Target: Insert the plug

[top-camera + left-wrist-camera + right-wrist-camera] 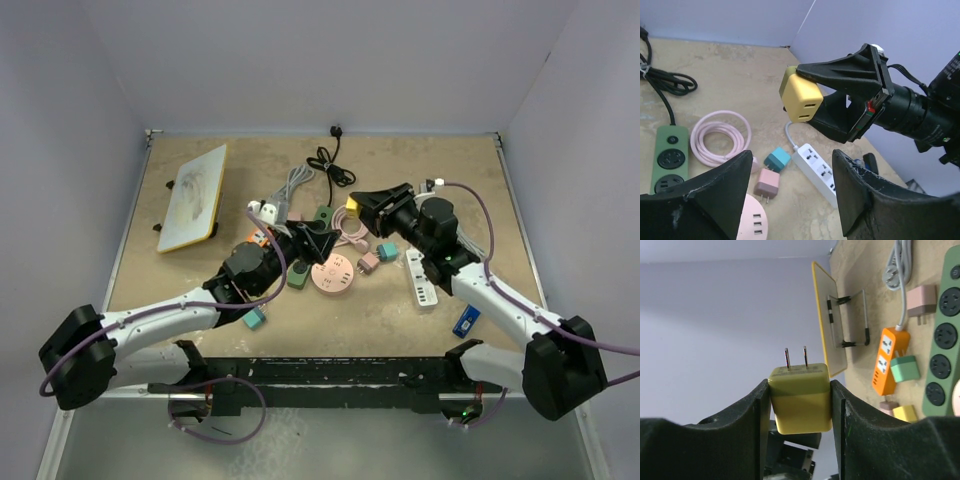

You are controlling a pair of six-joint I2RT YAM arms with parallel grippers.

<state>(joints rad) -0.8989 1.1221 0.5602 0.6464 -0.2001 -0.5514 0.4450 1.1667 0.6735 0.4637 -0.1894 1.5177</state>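
Note:
My right gripper [360, 206] is shut on a yellow cube plug [351, 205] and holds it in the air above the middle of the table. In the right wrist view the plug [800, 400] sits squarely between the fingers, its two prongs [795, 358] pointing away from the wrist. The left wrist view shows the plug [801, 99] from the side of its USB ports. My left gripper [318, 240] is open and empty, just left of and below the plug; its gap [792, 162] is above the cluttered middle of the table.
A white power strip [421, 278] lies at the right, with a pink round hub [334, 274], a green strip [669, 160], an orange strip [886, 360], pink [767, 184] and teal [776, 160] plugs and a pink cable [720, 137]. A yellow-edged board [195, 195] stands at the back left.

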